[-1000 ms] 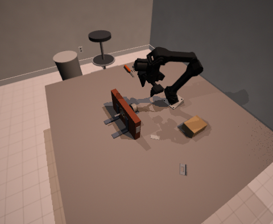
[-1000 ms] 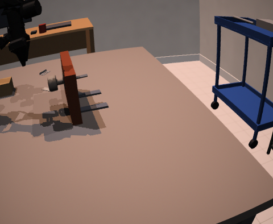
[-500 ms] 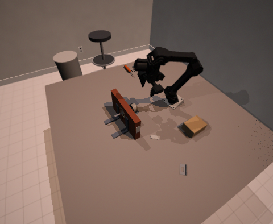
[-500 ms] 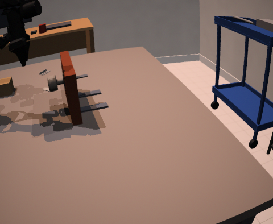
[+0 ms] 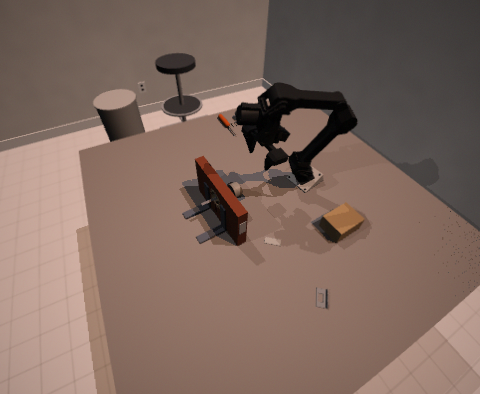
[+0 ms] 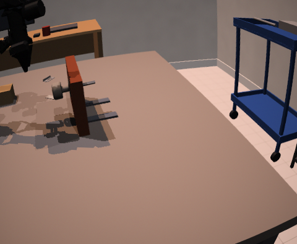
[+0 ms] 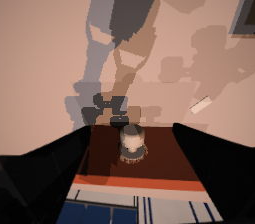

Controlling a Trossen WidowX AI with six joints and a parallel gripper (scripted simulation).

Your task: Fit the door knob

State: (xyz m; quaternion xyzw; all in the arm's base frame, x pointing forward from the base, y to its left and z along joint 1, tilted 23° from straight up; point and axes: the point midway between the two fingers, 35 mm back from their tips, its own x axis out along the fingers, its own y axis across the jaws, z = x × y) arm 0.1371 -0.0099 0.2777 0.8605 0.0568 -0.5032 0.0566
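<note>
The red-brown door board (image 5: 233, 206) (image 6: 82, 116) (image 7: 168, 157) stands upright. The latch's pale end plate (image 5: 241, 225) shows in the board's edge. The round grey knob (image 5: 235, 188) (image 6: 57, 90) (image 7: 132, 135) sticks out from the robot's side, and its round plate (image 7: 133, 152) is at the wood; whether it rests fully flat is hard to tell. The spindle (image 5: 206, 202) (image 6: 90, 83) pokes out of the far face. My gripper (image 5: 259, 158) (image 6: 13, 61) (image 7: 132, 127) is open and empty, above and back from the knob on the robot's side.
Two grey support feet (image 5: 210, 234) (image 6: 104, 116) extend behind the board. A tan block (image 5: 344, 218) (image 6: 5, 95), a small white piece (image 5: 272, 241) (image 7: 200, 105) and a metal plate (image 5: 322, 298) (image 6: 48, 78) lie on the table. An orange-handled screwdriver (image 5: 224, 121) lies near the table's edge.
</note>
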